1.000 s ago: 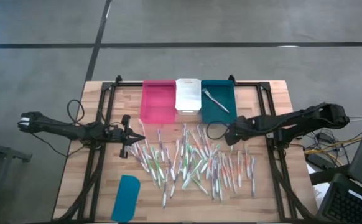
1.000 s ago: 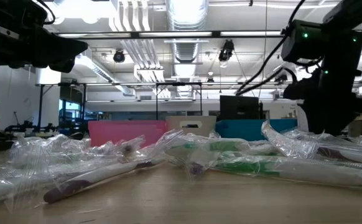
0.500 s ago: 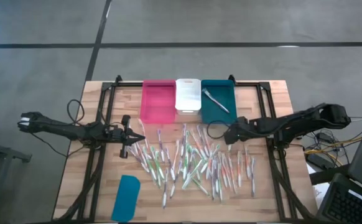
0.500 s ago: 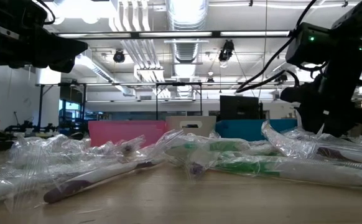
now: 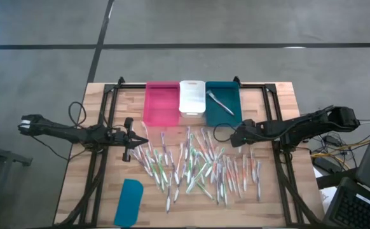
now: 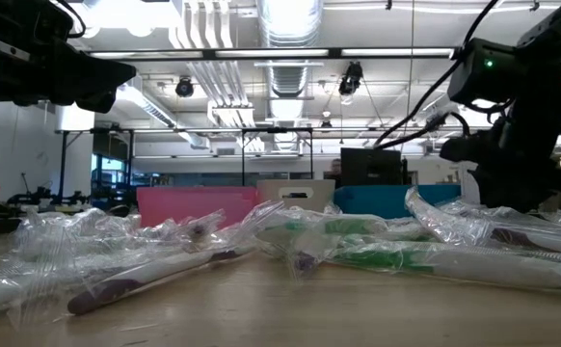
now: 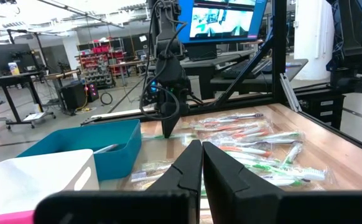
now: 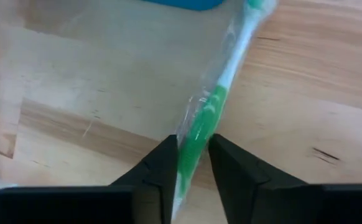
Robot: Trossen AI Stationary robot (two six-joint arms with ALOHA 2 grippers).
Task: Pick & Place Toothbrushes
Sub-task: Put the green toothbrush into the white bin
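One green toothbrush [image 8: 201, 127] sits seemingly pinched between right end effector [image 8: 190, 163] fingers

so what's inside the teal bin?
One toothbrush lies diagonally inside the teal plastic bin, seen from the high view. The rest of the floor looks bare; the low view shows only its outer wall.

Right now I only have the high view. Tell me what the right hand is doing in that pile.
Observer: The right hand has its fingers against both sides of a green toothbrush in a clear wrapper, lying on the wooden table.
Operator: Give me the left hand's height and state.
Observer: The left hand is shut and empty; the low view shows that arm hanging well above the pile.
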